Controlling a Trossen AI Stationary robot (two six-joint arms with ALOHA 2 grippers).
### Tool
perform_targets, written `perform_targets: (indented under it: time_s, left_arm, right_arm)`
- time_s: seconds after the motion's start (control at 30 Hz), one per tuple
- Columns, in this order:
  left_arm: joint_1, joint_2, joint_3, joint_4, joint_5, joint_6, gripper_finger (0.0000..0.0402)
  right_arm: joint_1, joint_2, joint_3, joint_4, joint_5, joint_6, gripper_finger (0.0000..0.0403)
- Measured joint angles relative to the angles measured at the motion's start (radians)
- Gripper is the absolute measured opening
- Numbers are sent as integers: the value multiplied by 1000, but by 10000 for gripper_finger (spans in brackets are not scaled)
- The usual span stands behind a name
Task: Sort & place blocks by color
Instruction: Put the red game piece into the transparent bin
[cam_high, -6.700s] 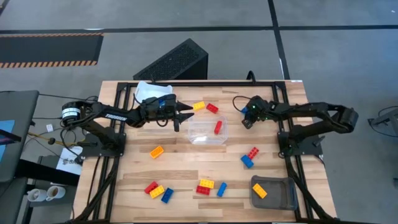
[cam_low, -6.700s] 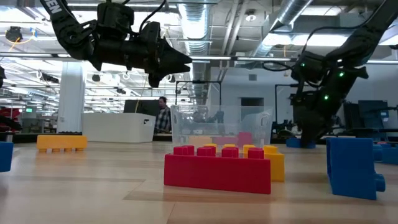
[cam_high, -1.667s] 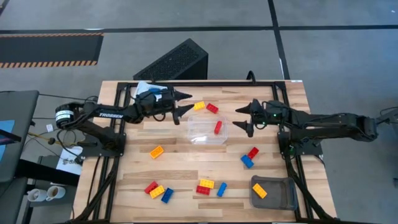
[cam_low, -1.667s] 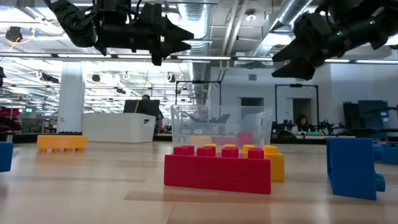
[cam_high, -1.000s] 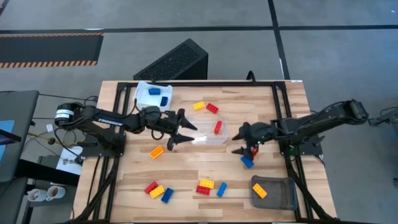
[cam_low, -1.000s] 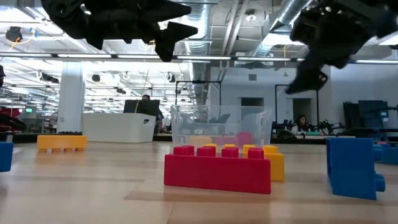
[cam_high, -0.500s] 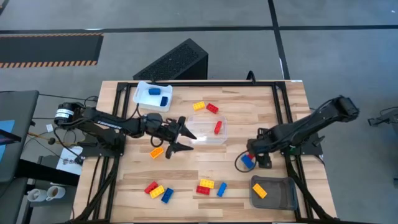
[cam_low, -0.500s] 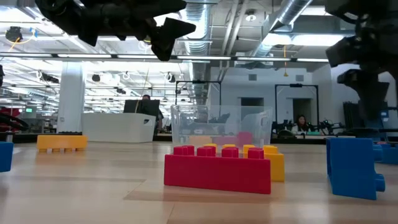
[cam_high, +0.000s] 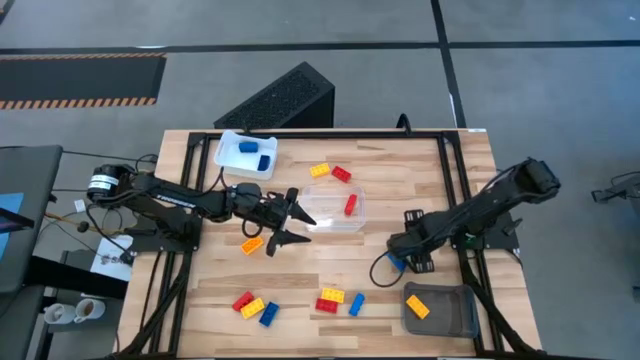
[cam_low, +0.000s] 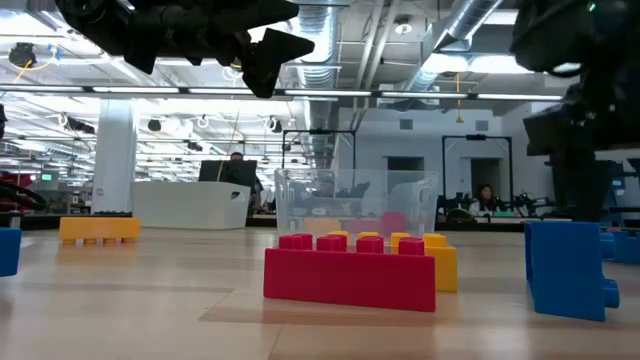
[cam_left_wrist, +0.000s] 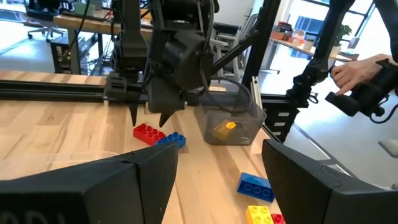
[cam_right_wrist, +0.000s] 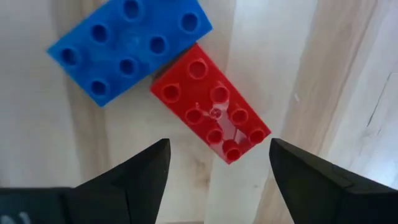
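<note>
Right gripper (cam_right_wrist: 214, 163) lowered, open over red block (cam_right_wrist: 210, 112); left gripper (cam_high: 283, 220) open; wooden table (cam_high: 300, 285).

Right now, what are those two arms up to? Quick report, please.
Right tool open, poised over red block beside blue block. Left tool open, by yellow block. Nothing in the way.

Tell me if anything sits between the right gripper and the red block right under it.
Nothing visible does. The right gripper hangs open over the red block, with only bare table between. A blue block touches the red one's far end.
</note>
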Motion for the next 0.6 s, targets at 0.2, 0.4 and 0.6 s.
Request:
perform_targets:
  time_s: [0.2,0.4,0.6]
  left_arm:
    - [0,0,0,0,-6,0,223]
    - [0,0,0,-4,-6,-2,223]
    - [0,0,0,-30,-5,-13,223]
  right_arm:
    - [-18,69,0,2,-5,-13,295]
    - [-19,102,0,59,-12,-47,295]
    - [-25,101,0,84,-13,-55,295]
